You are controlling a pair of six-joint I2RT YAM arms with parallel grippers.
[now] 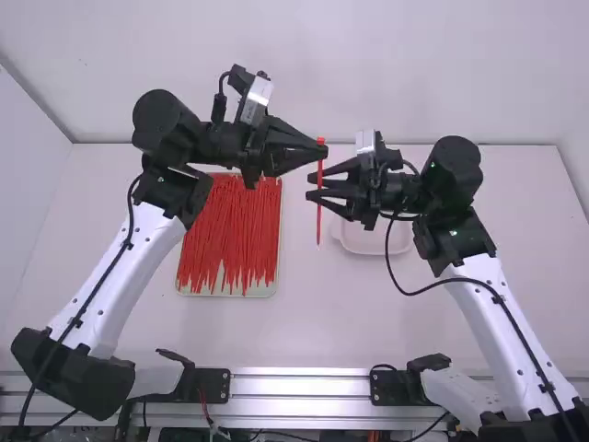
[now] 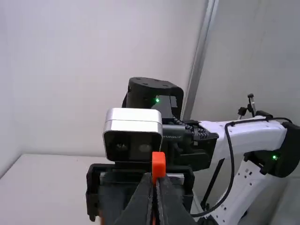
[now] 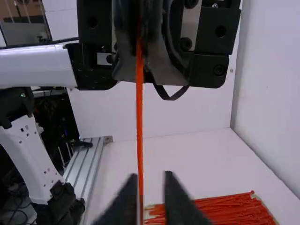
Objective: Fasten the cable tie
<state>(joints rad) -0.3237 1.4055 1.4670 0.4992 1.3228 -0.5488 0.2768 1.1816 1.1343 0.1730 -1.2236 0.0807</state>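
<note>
No text, label, number or sign could be read anywhere. A thin line of pale print stood on the black housing (image 2: 180, 137) just beside the right arm's silver wrist camera (image 2: 132, 136), seen from the left wrist, but it was too small to make out.

The cable tie (image 1: 318, 226) is plain red-orange, as is the pile of ties (image 1: 232, 235) at left; the table (image 1: 313, 304) and right-hand dish (image 1: 363, 247) are white.
</note>
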